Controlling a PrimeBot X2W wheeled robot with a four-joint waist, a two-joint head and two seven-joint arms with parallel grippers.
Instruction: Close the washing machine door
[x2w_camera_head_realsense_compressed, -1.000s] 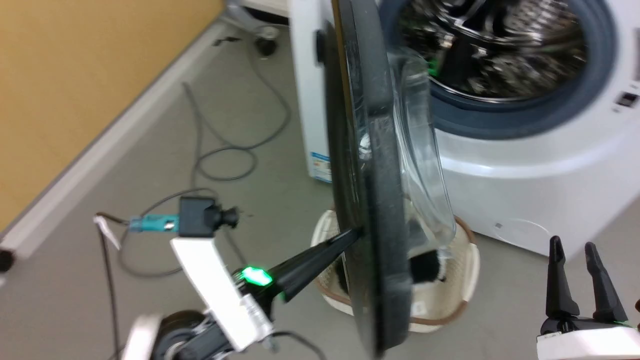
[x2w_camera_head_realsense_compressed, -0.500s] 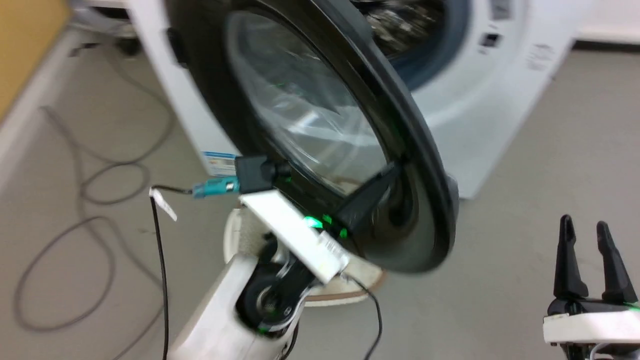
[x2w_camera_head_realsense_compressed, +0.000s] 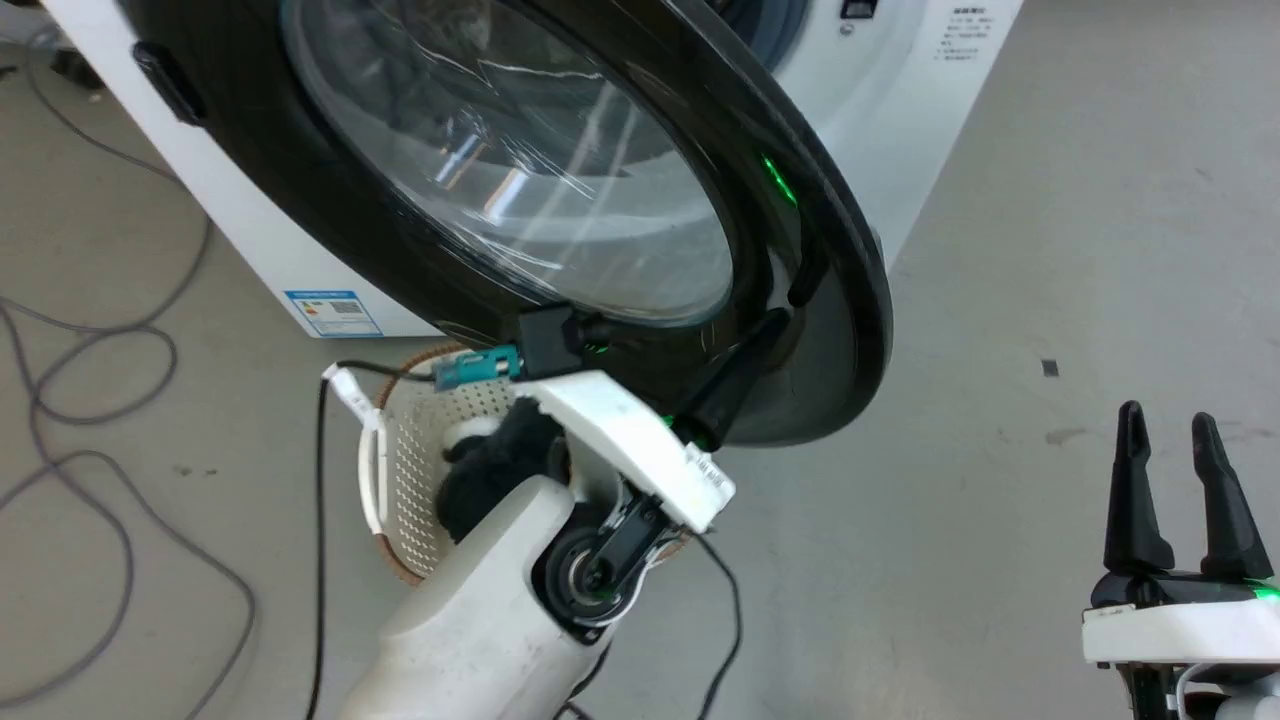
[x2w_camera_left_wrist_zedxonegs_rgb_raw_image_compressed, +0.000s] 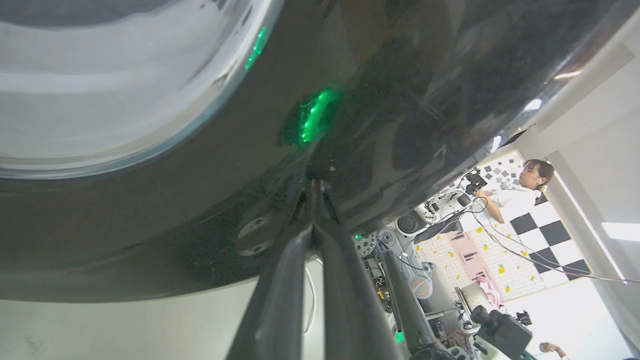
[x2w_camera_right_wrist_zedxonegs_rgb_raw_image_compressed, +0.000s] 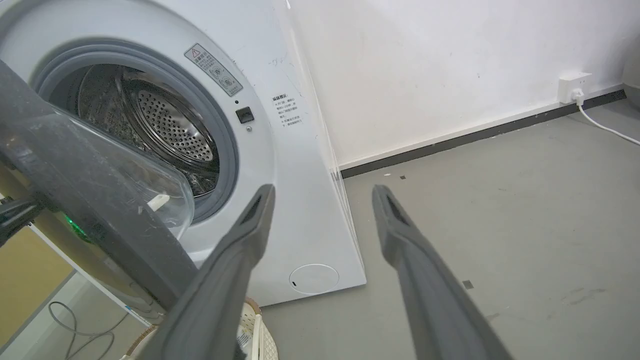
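The washing machine door (x2w_camera_head_realsense_compressed: 800, 200), a wide glossy black rim around a bulging glass window, stands partly open in front of the white washing machine (x2w_camera_head_realsense_compressed: 900, 110). My left gripper (x2w_camera_head_realsense_compressed: 772, 322) is shut, its fingertips pressed against the outer face of the rim low on the door. In the left wrist view the two fingers meet at the black rim (x2w_camera_left_wrist_zedxonegs_rgb_raw_image_compressed: 314, 182). My right gripper (x2w_camera_head_realsense_compressed: 1165, 415) is open over the floor at the lower right, apart from the door. The right wrist view shows the steel drum (x2w_camera_right_wrist_zedxonegs_rgb_raw_image_compressed: 165, 125), the grey gasket and the door's inner side (x2w_camera_right_wrist_zedxonegs_rgb_raw_image_compressed: 90, 200) at the upper left.
A cream perforated basket (x2w_camera_head_realsense_compressed: 415, 450) holding something dark (x2w_camera_head_realsense_compressed: 490, 470) stands on the floor under the door, beside my left forearm. Grey cables (x2w_camera_head_realsense_compressed: 100, 400) loop over the floor at the left. A person (x2w_camera_left_wrist_zedxonegs_rgb_raw_image_compressed: 525, 185) stands far off behind equipment. Bare floor lies to the right.
The door has swung from edge-on towards the machine with my left gripper against its rim. The head camera has turned as well. The right gripper stays open but has moved.
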